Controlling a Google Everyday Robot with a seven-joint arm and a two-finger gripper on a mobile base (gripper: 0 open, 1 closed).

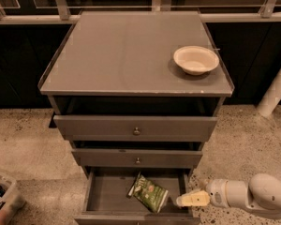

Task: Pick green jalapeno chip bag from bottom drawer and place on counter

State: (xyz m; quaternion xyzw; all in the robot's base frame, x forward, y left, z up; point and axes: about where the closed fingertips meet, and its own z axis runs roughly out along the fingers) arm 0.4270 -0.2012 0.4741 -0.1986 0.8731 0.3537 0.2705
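Observation:
The green jalapeno chip bag (148, 192) lies tilted inside the open bottom drawer (105, 191), right of its middle. My gripper (183, 200) comes in from the lower right on a white arm and sits at the drawer's right edge, just right of the bag and apart from it. The counter (117, 55) is the flat grey top of the cabinet.
A white bowl (195, 59) sits on the counter's right side. Two upper drawers with round knobs (136, 131) are slightly pulled out. A bin with cans (0, 198) stands on the floor at lower left. A white post (276, 88) stands at right.

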